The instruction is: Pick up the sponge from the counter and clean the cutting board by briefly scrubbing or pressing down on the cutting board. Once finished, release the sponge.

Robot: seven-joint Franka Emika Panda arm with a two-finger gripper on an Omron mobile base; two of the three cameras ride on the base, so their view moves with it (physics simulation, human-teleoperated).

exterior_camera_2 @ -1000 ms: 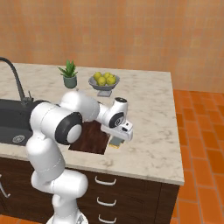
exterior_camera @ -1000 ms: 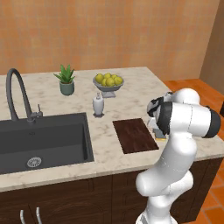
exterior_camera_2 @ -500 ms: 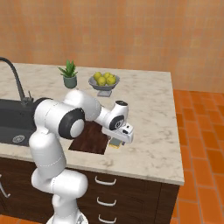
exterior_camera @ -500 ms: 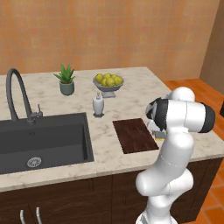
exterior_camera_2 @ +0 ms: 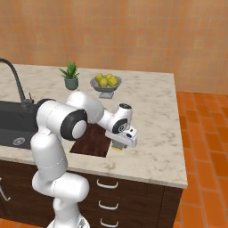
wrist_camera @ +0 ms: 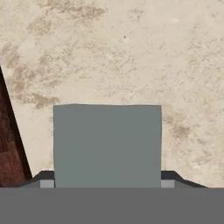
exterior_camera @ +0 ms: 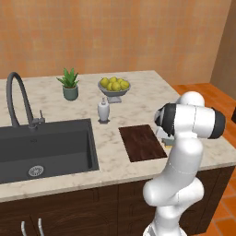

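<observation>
A dark cutting board [wrist_camera: 8, 144] lies on the beige counter [wrist_camera: 131, 52] just to the left of the pincer [wrist_camera: 107, 183], which sits low over the sponge [wrist_camera: 107, 144], one finger [wrist_camera: 43, 177] at each side of its grey-green top. Whether the fingers already press it cannot be told.
</observation>
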